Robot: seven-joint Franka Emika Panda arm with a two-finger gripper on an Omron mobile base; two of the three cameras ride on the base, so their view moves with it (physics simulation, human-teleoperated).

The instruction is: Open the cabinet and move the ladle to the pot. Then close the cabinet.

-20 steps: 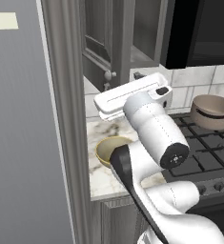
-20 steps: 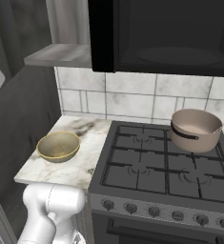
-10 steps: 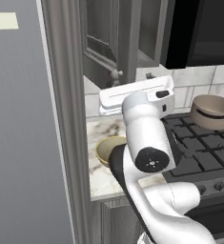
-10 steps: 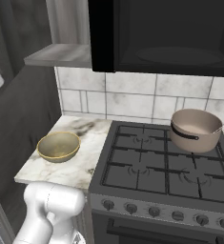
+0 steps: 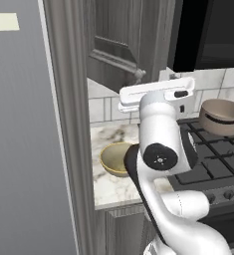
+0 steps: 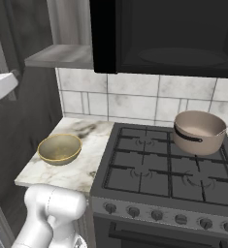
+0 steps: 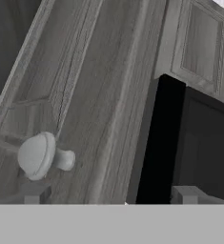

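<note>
In the hand view we see our gripper [image 7: 111, 196] with its two finger tips [image 7: 35, 193] set wide apart and nothing between them. The left tip sits just below the round metal knob [image 7: 43, 155] of the cabinet [image 7: 99, 95], near it but not closed around it. The knob is a pale, flattened button on a short stem, standing out from a raised-panel door of dark grey wood grain. To the right of the door edge lies the black front of the microwave [image 7: 199, 147].

From the left base view, our arm rises with the hand level beneath the cabinet door [image 5: 113, 45], and the knob [image 5: 138, 74] shows at the door's lower corner, just above the hand. The door stands angled out from the wall.

On the marble counter [image 6: 93, 160] rests a shallow golden-yellow bowl [image 6: 60, 148]. The taupe-brown pot [image 6: 199, 131], with its black side handle, sits on the back right burner of the stove [image 6: 159, 169], well apart from the bowl.
</note>
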